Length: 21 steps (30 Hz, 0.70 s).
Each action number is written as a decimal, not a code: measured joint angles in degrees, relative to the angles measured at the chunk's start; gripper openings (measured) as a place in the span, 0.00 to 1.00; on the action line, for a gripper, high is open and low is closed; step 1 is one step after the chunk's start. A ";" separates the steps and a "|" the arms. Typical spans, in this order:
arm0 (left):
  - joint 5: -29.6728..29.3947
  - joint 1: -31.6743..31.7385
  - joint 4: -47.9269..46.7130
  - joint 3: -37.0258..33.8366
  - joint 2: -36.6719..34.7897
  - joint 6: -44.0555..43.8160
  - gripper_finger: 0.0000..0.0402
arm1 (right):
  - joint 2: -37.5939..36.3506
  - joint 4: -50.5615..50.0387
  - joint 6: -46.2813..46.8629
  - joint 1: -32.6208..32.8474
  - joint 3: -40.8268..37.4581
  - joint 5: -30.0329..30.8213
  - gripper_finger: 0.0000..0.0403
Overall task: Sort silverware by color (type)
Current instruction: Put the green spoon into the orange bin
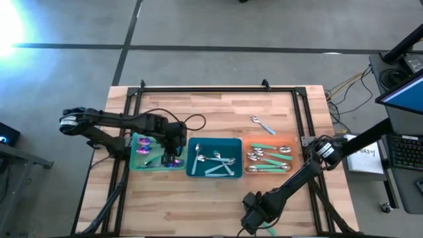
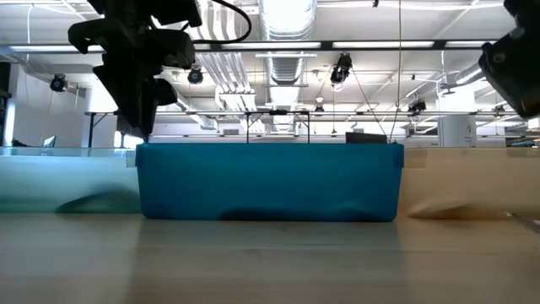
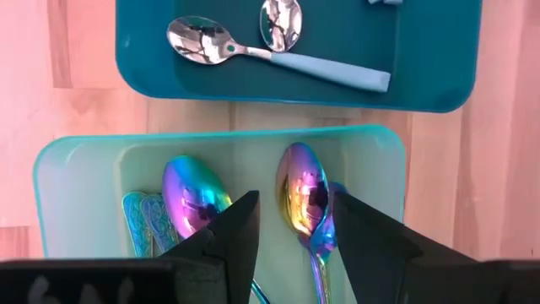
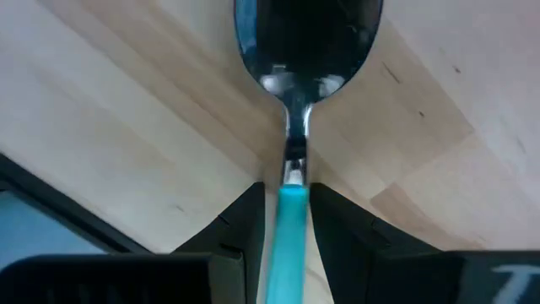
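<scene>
My left gripper hangs open over the right part of the pale green tray, which holds iridescent purple-pink spoons. One iridescent spoon lies in the tray below the gap between the fingers. My right gripper is near the table's near edge, part open around a teal-handled spoon. The teal tray holds light-blue-handled spoons. The orange tray holds silver spoons. One more light-blue-handled spoon lies on the wood behind the orange tray. My right gripper has the spoon's teal handle between its two fingers, just behind where the handle meets the metal neck. The fingers point steeply down and lie along the spoon. The bowl sticks out past the fingertips over bare wood; whether it touches the table cannot be told.
The three trays stand side by side across the table's middle, with the black frame rails along the back and sides. Bare wood lies in front of the trays. In the low view the teal tray's wall fills the middle.
</scene>
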 joint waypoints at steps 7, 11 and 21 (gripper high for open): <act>0.00 -0.33 0.60 0.00 0.00 -0.66 0.33 | 1.40 -0.18 -0.16 -0.07 0.16 -0.58 0.18; 0.00 -0.33 1.36 0.00 0.00 -1.93 0.33 | 1.00 -0.39 -1.58 -0.07 0.09 -0.68 0.07; 0.02 -0.33 7.56 0.00 0.00 -1.97 0.33 | -5.39 -6.52 -5.04 -0.46 -0.17 5.56 0.07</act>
